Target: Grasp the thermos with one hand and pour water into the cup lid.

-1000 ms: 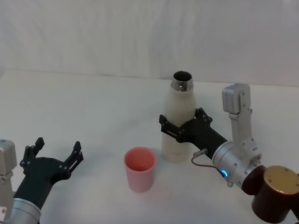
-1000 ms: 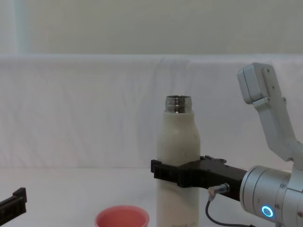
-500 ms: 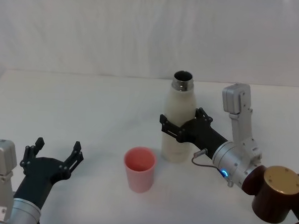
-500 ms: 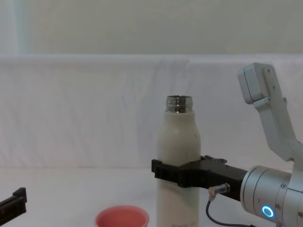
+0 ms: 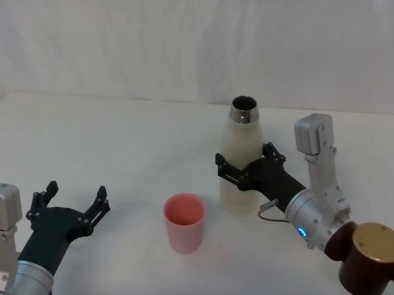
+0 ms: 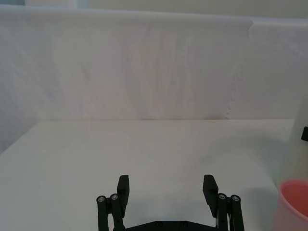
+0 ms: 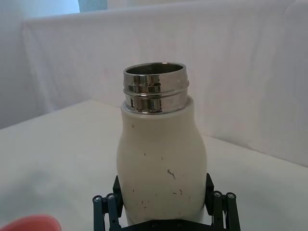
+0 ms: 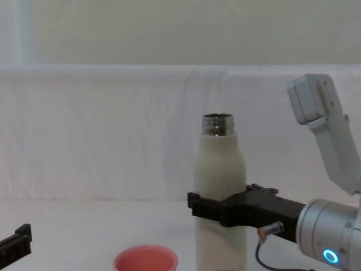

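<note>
The cream-white thermos stands upright at the table's middle right, its steel neck uncapped. My right gripper is shut on the thermos around its middle, one black finger on each side, as the right wrist view and the chest view also show. The pink cup lid sits upright on the table just left of the thermos and nearer to me, and it seems empty. My left gripper rests open at the near left, well away from both.
A white table runs back to a white cloth backdrop. A dark brown cylinder with a tan top at the near right is a joint of my right arm. Open table lies between the left gripper and the cup lid.
The right gripper and the thermos have shifted slightly to the right, a little farther from the cup lid. The left arm has not moved.
</note>
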You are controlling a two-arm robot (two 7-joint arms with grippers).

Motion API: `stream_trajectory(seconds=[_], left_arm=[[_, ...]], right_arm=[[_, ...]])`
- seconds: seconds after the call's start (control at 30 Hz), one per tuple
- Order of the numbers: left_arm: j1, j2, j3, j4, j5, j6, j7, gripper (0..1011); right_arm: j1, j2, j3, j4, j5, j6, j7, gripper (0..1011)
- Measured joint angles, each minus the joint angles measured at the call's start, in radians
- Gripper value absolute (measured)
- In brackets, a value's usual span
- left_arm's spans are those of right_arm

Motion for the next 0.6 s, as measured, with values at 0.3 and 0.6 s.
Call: stream_trajectory(seconds=[0.3, 0.6], left_arm=[[0.0, 0.0, 0.0, 0.0, 0.0, 0.0, 0.0, 1001], [0.0, 0.0, 0.0, 0.0, 0.0, 0.0, 0.0, 1001]], right_arm=[[-0.035, 0.048, 0.006, -0.086, -0.059, 0.0, -0.019, 962], [-0.061, 0.112, -0.013, -0.182, -0.178, 0.021, -0.03, 962]])
